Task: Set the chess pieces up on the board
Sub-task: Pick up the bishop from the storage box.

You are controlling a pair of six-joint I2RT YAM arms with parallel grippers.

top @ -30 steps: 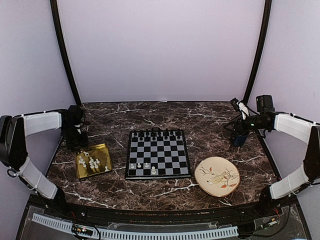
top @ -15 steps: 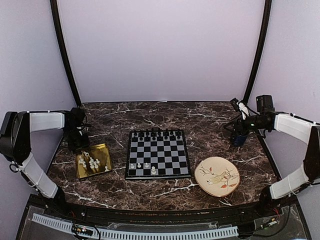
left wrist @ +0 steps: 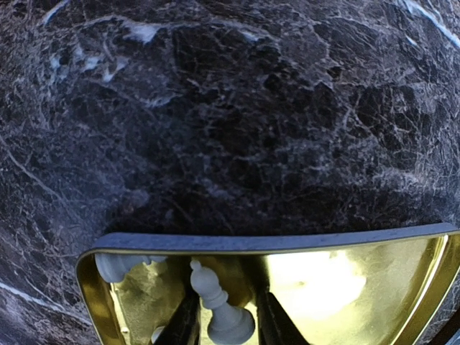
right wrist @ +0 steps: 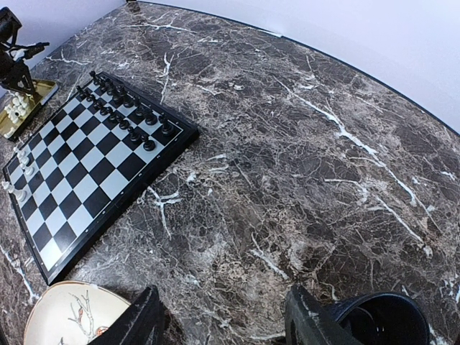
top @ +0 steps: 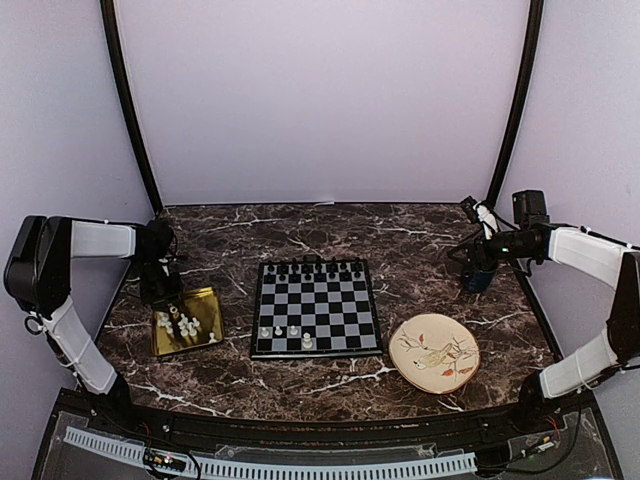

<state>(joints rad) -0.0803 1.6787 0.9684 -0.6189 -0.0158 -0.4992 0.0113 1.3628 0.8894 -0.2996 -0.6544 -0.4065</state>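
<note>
My left gripper hangs low over the far edge of the gold tray, where several white chess pieces lie. In the left wrist view a white bishop lies tilted between the fingers. The left finger touches it and a thin gap shows at the right finger. The board holds black pieces along its far rows and several white pieces at its near left. My right gripper stands open and empty over bare marble at the far right.
A painted plate lies right of the board. A dark blue cup stands just beside my right gripper's finger. The tray's rim sits right ahead of the left fingers, with another white piece at its corner.
My left gripper has dropped and moved forward onto the tray's far edge, and its jaws have narrowed around the bishop. The right arm has not moved.
</note>
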